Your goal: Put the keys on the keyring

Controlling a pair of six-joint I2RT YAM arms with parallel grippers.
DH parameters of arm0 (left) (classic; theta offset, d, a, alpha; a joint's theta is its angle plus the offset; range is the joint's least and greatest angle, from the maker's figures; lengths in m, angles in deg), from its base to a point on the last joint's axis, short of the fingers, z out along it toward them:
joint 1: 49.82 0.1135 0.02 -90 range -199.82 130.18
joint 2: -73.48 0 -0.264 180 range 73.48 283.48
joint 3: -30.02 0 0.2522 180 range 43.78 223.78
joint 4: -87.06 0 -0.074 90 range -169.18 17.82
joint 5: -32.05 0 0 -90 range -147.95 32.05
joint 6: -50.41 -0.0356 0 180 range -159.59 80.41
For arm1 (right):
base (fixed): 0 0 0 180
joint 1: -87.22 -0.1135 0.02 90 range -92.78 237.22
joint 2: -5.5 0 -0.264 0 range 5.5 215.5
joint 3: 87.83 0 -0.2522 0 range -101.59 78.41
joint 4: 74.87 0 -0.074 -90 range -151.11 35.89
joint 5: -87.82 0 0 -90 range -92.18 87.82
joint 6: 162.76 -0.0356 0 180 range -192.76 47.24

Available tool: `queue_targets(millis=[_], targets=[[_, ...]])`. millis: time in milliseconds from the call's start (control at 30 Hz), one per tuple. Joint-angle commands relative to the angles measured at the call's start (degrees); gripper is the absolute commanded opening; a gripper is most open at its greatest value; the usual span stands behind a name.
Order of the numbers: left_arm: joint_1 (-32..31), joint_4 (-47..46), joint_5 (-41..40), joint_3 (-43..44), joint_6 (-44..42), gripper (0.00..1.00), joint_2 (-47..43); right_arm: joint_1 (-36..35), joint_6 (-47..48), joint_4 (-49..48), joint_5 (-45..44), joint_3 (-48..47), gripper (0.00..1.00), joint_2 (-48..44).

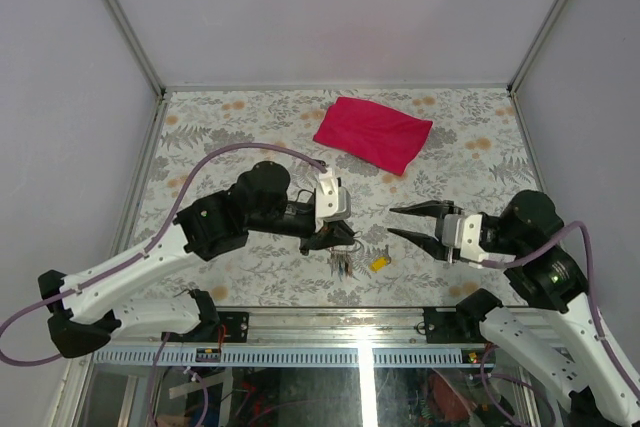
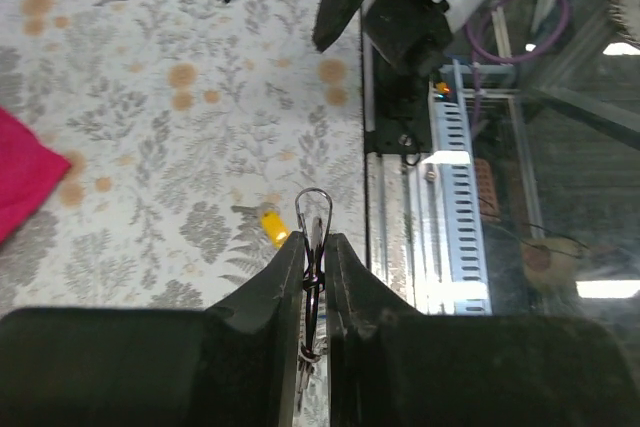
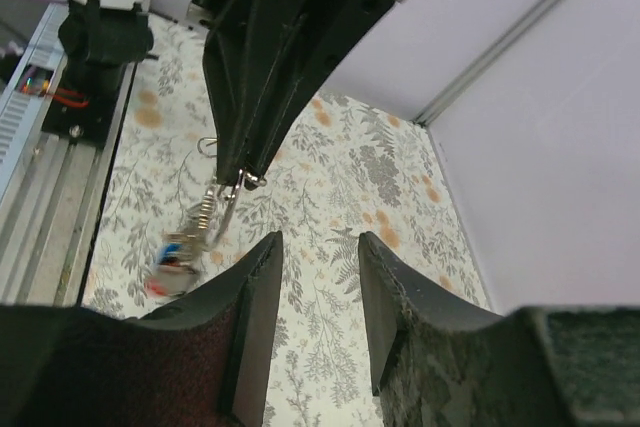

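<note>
- The left claw [image 2: 315, 243] is clenched on the keyring [image 2: 313, 277], pinching the thin silver ring edge-on between its two fingers, so a small loop of wire pokes out past the tips.
- The ring is held up off the table [image 1: 250, 117]. Its bunch of small coloured keys [image 1: 343, 265] dangles below the grip, close to the near edge (from the right wrist they are only a blur of red and blue).
- Just right of that bunch, the yellow key [image 1: 380, 262] lies flat on the table, loose and apart from the ring. It sits in the gap between the two claws. Its long axis looks slanted across the table rather than square to either arm, with the yellow head toward the near edge as best I can tell.
- I cannot pick out a loose red key. Any red I see seems to belong to the hanging bunch.
- The right claw [image 1: 391, 222] is released, jaws spread with nothing between them, and points left toward the held ring.
- The yellow key lies slightly ahead of its tips and down toward the near edge, so I judge this arm the one to fetch it. The left is busy with the ring.
- To get there it would need to dip and turn its jaws across the key's slanted length.
</note>
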Motion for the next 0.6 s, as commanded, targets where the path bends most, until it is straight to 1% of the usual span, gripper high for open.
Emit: queue_targets(millis=[0,67,200,433,567], targets=[[2.0,0.0,11.1,1.1,-0.4,0.0,1.6,-0.2,14.3,7.3,5.1,-3.9,0.43,3.7],[2.6,1.0,12.1,1.5,-0.9,0.0,2.2,-0.5,16.6,9.1,5.2,-5.0,0.43,5.1],[3.4,2.3,13.1,1.7,-1.6,0.0,3.3,-4.3,20.0,11.3,1.7,-7.3,0.44,7.9],[4.4,3.1,13.9,1.6,-2.1,0.0,3.8,-17.6,29.2,20.1,-10.4,-13.3,0.44,14.2],[4.7,4.0,14.5,1.7,-2.2,0.0,3.6,-21.2,32.6,20.5,-14.3,-14.0,0.43,15.2]])
